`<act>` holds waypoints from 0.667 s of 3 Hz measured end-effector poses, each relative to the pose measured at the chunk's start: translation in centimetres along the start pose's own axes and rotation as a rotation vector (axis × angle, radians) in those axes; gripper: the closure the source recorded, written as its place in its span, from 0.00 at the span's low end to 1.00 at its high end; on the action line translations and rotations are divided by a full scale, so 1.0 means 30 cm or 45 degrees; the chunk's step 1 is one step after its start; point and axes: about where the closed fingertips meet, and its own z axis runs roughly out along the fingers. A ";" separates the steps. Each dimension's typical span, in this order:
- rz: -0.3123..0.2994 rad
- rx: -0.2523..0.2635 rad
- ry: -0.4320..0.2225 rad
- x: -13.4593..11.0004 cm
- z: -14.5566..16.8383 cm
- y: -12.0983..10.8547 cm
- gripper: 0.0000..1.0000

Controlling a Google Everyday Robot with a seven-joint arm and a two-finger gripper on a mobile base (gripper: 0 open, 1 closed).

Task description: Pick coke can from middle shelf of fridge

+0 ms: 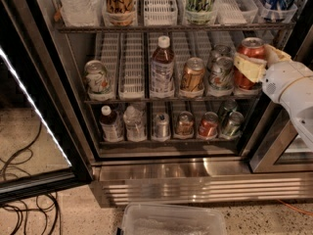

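The red coke can (250, 53) with a silver top stands at the right end of the middle shelf (142, 101) of the fridge (195, 182). My gripper (260, 62) comes in from the right on a white arm and is shut on the can. One cream fingertip pad (248, 66) lies across the can's front, and the other finger (277, 54) is behind its right side. The can's top sits higher than the neighbouring cans. I cannot tell whether its base is off the shelf.
The middle shelf also holds a green-and-white can (97, 77), a brown bottle (162, 68), an orange can (192, 75) and two pale cans (221, 70). The lower shelf holds bottles, several cans and a red can (209, 124). The glass door (34, 131) stands open left, and a plastic bin (171, 222) is on the floor.
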 end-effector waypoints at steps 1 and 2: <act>0.060 -0.132 0.050 -0.002 -0.037 0.085 1.00; 0.114 -0.262 0.137 0.032 -0.086 0.132 1.00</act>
